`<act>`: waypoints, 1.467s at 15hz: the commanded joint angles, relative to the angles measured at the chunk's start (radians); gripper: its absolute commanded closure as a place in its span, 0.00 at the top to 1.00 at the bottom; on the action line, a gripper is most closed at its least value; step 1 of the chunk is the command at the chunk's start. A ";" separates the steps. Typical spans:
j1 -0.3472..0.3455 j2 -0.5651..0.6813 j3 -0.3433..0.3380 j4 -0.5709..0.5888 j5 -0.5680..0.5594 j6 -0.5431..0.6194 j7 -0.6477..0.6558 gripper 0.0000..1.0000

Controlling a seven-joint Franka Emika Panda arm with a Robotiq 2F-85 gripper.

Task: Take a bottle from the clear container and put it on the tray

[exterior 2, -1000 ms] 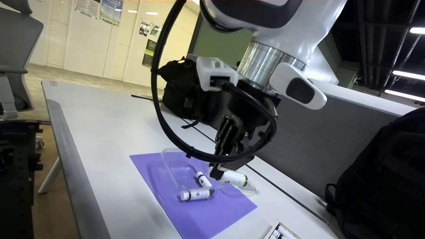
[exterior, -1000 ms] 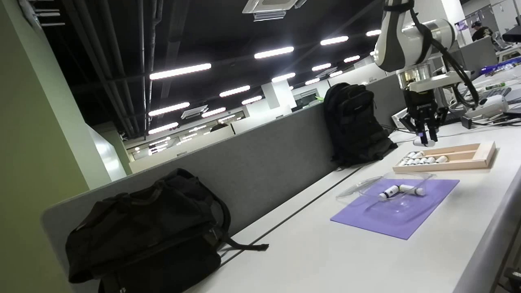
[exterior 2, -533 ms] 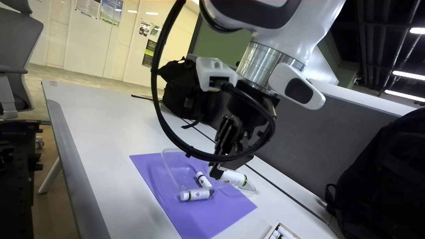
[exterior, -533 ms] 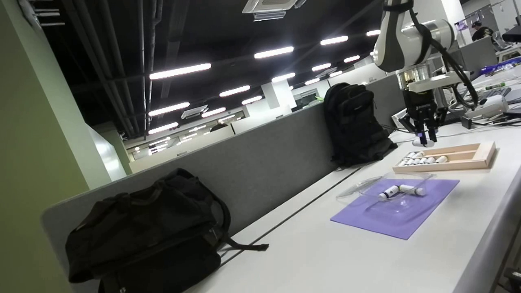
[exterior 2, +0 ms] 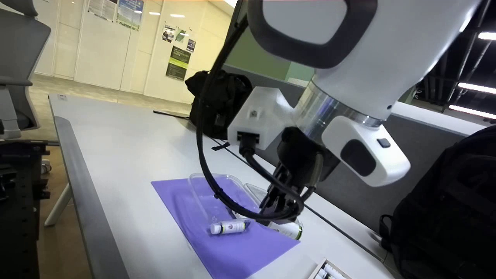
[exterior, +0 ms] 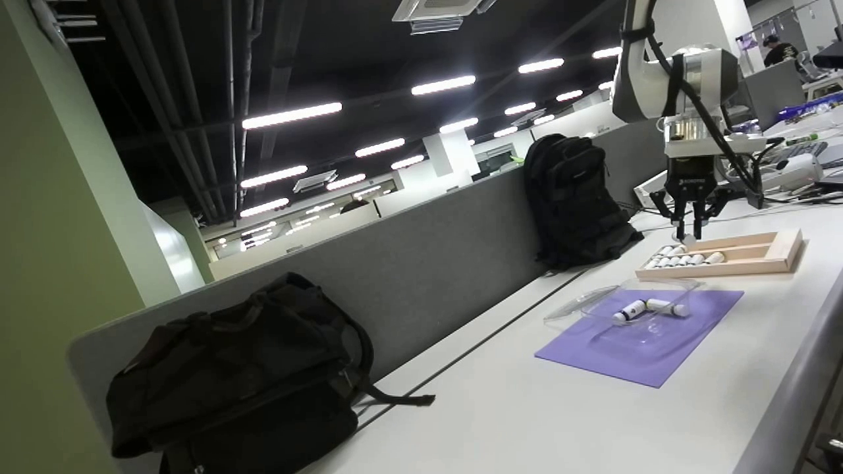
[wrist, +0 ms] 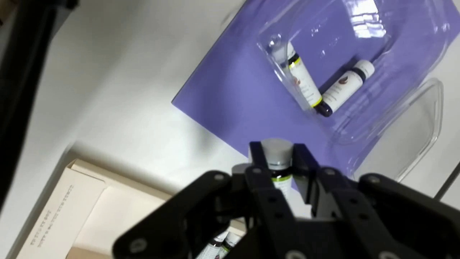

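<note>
Between the fingers (wrist: 258, 160) of the gripper (wrist: 278, 153), narrowed onto it, a bottle (wrist: 283, 182) is held above the table (exterior: 527, 395). The wrist view shows its cap and green band; in an exterior view a cable (exterior 2: 219, 192) hides the fingertips, and the bottle's white body juts out past them. Whether it is over the tray (exterior: 757, 266), I cannot tell. That tray shows nearly whole in an exterior view, small bottles (exterior: 688, 261) lying in rows at one end; the wrist view adds print on its end, too blurred to read. Two bottles (wrist: 343, 90) touch inside the clear container (wrist: 366, 25) on a mat (wrist: 228, 104), a lid (wrist: 409, 136) just beside. In an exterior view the cable covers most of one, while the wrist view shows both labels. Farther out, exterior views show a chair (exterior 2: 21, 58) and a distant person (exterior: 780, 52).
</note>
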 commanded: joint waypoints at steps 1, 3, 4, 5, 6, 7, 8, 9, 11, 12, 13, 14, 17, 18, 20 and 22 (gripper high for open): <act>-0.056 0.108 -0.014 0.105 0.119 -0.043 -0.040 0.06; -0.091 0.158 -0.024 0.152 0.149 -0.066 -0.041 0.06; -0.109 0.182 -0.030 0.177 0.158 -0.080 -0.039 0.06; -0.123 0.206 -0.034 0.197 0.156 -0.090 -0.033 0.06; -0.132 0.230 -0.045 0.217 0.126 -0.106 -0.018 0.06; -0.113 0.176 -0.032 0.154 0.129 -0.063 -0.033 0.25; -0.126 0.198 -0.037 0.172 0.129 -0.074 -0.034 0.25; -0.133 0.215 -0.039 0.186 0.129 -0.081 -0.034 0.25; -0.136 0.229 -0.038 0.197 0.128 -0.082 -0.033 0.25; -0.135 0.229 -0.038 0.197 0.128 -0.082 -0.033 0.25; -0.134 0.229 -0.037 0.197 0.128 -0.082 -0.033 0.25; -0.140 0.247 -0.033 0.208 0.150 -0.072 -0.038 0.06; -0.159 0.284 -0.030 0.230 0.195 -0.090 -0.024 0.06; -0.165 0.294 -0.030 0.236 0.214 -0.099 -0.023 0.06; -0.173 0.313 -0.035 0.245 0.236 -0.115 -0.017 0.06; -0.182 0.330 -0.040 0.255 0.248 -0.126 -0.014 0.06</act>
